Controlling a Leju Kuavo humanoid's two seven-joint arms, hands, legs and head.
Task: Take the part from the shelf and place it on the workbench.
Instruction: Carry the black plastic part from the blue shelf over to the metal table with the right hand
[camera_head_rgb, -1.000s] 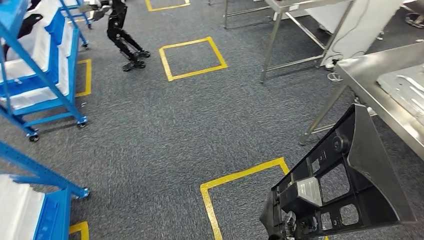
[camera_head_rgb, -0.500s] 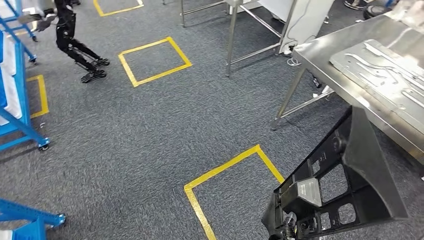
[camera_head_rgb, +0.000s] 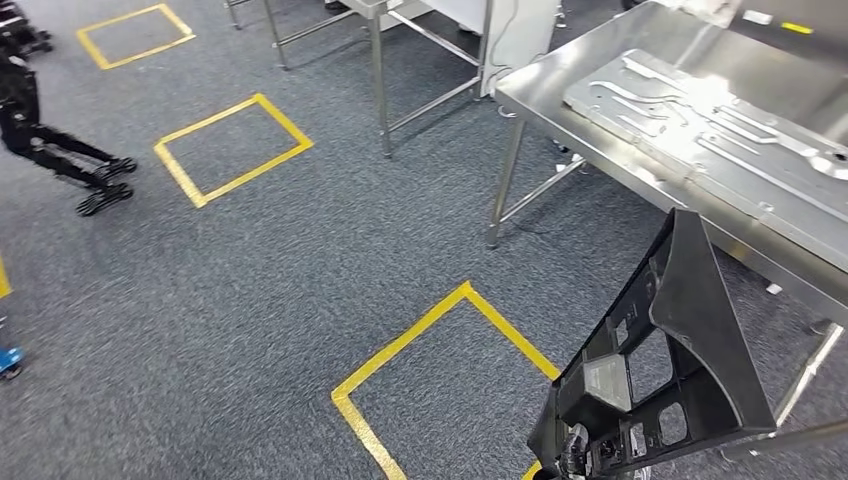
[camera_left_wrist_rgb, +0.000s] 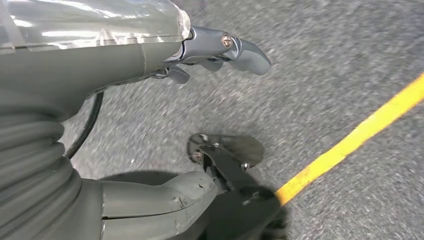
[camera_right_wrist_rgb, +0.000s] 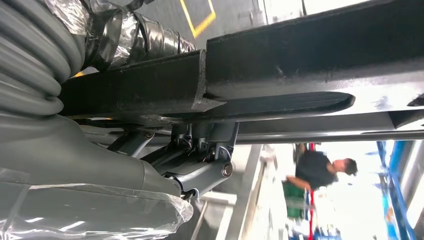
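The part (camera_head_rgb: 680, 350) is a large black plastic frame with cut-outs and a wedge-shaped end, carried low at the right in the head view. In the right wrist view my right hand (camera_right_wrist_rgb: 200, 150) grips it, with the fingers curled up against a black bar of the part (camera_right_wrist_rgb: 300, 55). The workbench (camera_head_rgb: 790, 75) is a steel table just beyond the part's upper tip. My left hand (camera_left_wrist_rgb: 200, 115) hangs over the carpet, thumb and fingers apart, holding nothing.
A pressed metal panel (camera_head_rgb: 720, 120) lies on the workbench. A second steel table frame (camera_head_rgb: 380, 60) stands behind. Yellow tape squares (camera_head_rgb: 440, 330) mark the grey carpet. Another robot's legs (camera_head_rgb: 60, 160) stand far left. A person (camera_right_wrist_rgb: 320, 172) stands in the distance.
The whole picture has swung right: the blue shelves have slid out on the left and the workbench has come closer. The part stays in my right hand.
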